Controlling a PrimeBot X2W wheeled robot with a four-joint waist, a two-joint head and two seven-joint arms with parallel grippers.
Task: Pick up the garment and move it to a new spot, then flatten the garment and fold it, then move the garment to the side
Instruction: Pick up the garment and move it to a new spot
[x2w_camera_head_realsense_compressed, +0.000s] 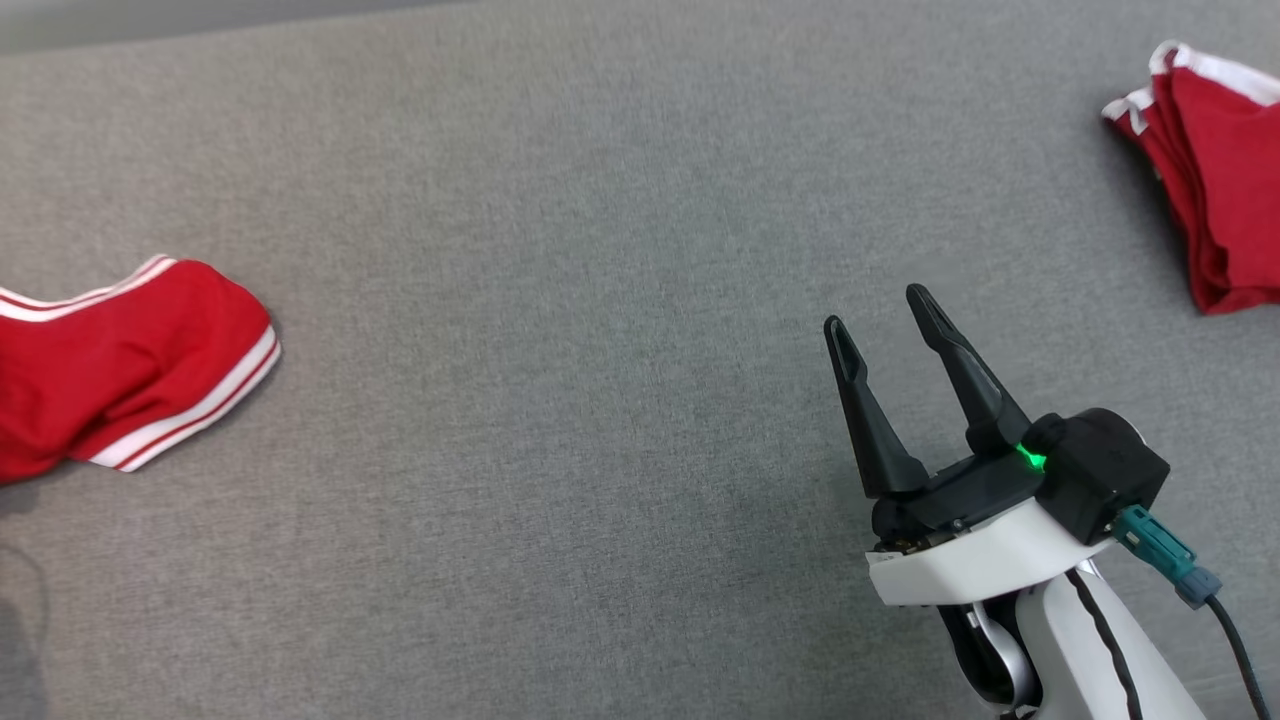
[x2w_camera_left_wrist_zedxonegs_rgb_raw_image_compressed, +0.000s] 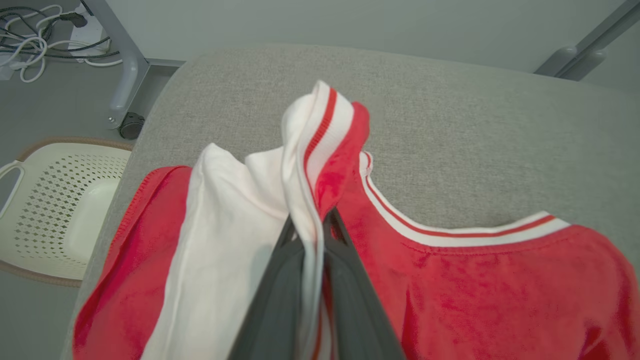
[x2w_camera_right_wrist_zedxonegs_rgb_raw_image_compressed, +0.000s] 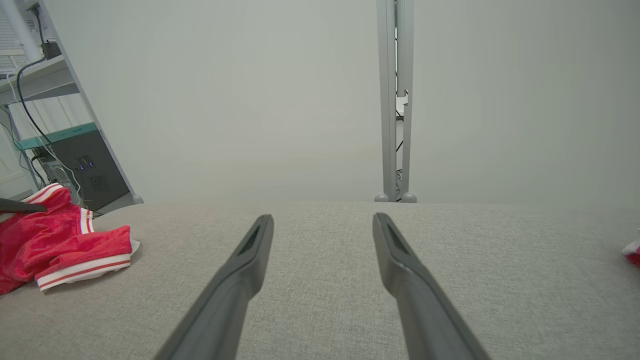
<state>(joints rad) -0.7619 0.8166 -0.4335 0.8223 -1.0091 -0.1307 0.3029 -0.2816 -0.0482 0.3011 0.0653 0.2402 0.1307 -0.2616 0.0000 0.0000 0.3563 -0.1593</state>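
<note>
The garment (x2w_camera_head_realsense_compressed: 120, 370) is red with white and red striped trim and lies crumpled at the left edge of the grey table (x2w_camera_head_realsense_compressed: 600, 250). In the left wrist view my left gripper (x2w_camera_left_wrist_zedxonegs_rgb_raw_image_compressed: 311, 220) is shut on a raised fold of the garment (x2w_camera_left_wrist_zedxonegs_rgb_raw_image_compressed: 320, 145), pinching its striped white band between the dark fingers. The rest of the garment (x2w_camera_left_wrist_zedxonegs_rgb_raw_image_compressed: 475, 280) spreads below and to the right, near the table's corner. My right gripper (x2w_camera_head_realsense_compressed: 877, 310) hovers open over bare cloth at the lower right, far from the garment. The right wrist view has the right gripper (x2w_camera_right_wrist_zedxonegs_rgb_raw_image_compressed: 322, 220) empty and the garment (x2w_camera_right_wrist_zedxonegs_rgb_raw_image_compressed: 55, 245) at far left.
A folded red and white pile (x2w_camera_head_realsense_compressed: 1220, 180) sits at the table's far right. Beside the table's left corner, a cream perforated basket (x2w_camera_left_wrist_zedxonegs_rgb_raw_image_compressed: 55, 205) stands on the floor, with a castered frame leg (x2w_camera_left_wrist_zedxonegs_rgb_raw_image_compressed: 131, 125) and cables (x2w_camera_left_wrist_zedxonegs_rgb_raw_image_compressed: 35, 35) behind it. A metal post (x2w_camera_right_wrist_zedxonegs_rgb_raw_image_compressed: 395, 100) rises beyond the far edge.
</note>
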